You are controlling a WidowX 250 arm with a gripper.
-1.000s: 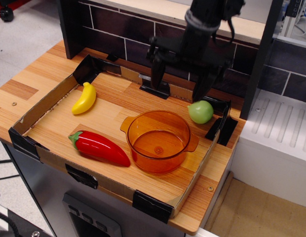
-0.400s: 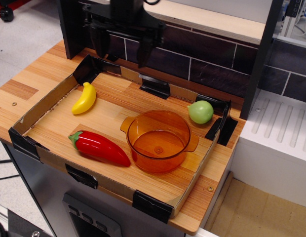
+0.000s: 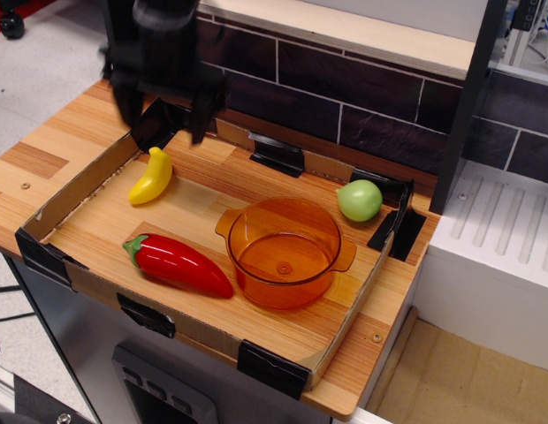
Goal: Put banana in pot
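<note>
On the wooden desk (image 3: 71,115) sits a low cardboard tray (image 3: 84,190) with black tape at its corners. Everything is placed by the pot (image 3: 285,251), which is the biggest thing in the tray.

The pot is round, orange and see-through. It has two little handles on its sides. It stands upright toward the right end of the tray, and nothing is inside it.

The banana (image 3: 152,176) is small, yellow and shiny. It lies flat on the tray floor, well to the left of the pot and a bit farther back. It does not touch the pot or anything else but the floor.

A red pepper (image 3: 178,264) with a green stem lies just left of the pot, toward the front. Its pointed end is very close to the pot's side, but I cannot tell if they touch. The banana is behind the pepper and apart from it.

A round green fruit (image 3: 360,200) sits behind the pot and to its right, close to the back wall of the tray. It is near the pot but not touching it.

The end effector (image 3: 162,113) is black and looks a bit blurry. It hangs in the air far to the left of the pot and farther back, right above the back end of the banana. Its two fingers (image 3: 201,115) point down and are spread wide apart, with nothing between them. They do not touch the banana.
</note>
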